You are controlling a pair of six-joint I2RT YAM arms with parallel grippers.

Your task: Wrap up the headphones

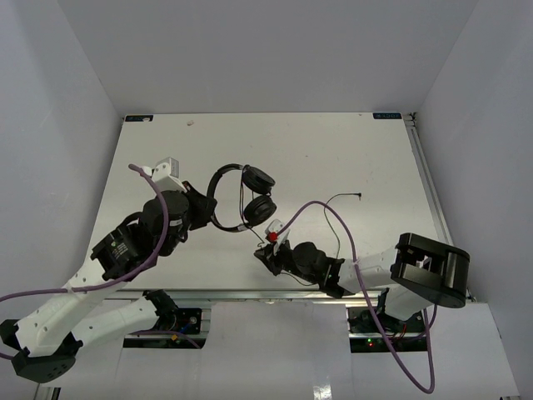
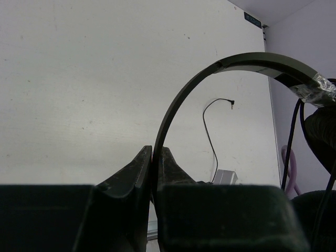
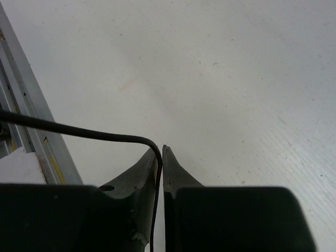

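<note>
The black headphones (image 1: 241,196) hang above the table's middle left, their two earcups (image 1: 259,193) stacked to the right of the arched headband (image 1: 218,179). My left gripper (image 1: 206,213) is shut on the headband (image 2: 210,73), pinched between its fingertips (image 2: 156,153). My right gripper (image 1: 265,252) sits just below the earcups and is shut on the thin dark cord (image 3: 79,131), which bends down between its jaws (image 3: 160,150). The cord's free end with the plug (image 1: 358,197) lies on the table to the right; it also shows in the left wrist view (image 2: 231,103).
A thick purple robot cable (image 1: 337,221) arcs over the right arm near the thin cord. An aluminium rail (image 3: 26,121) runs along the table's near edge, close to my right gripper. White walls enclose the table (image 1: 333,142) on three sides.
</note>
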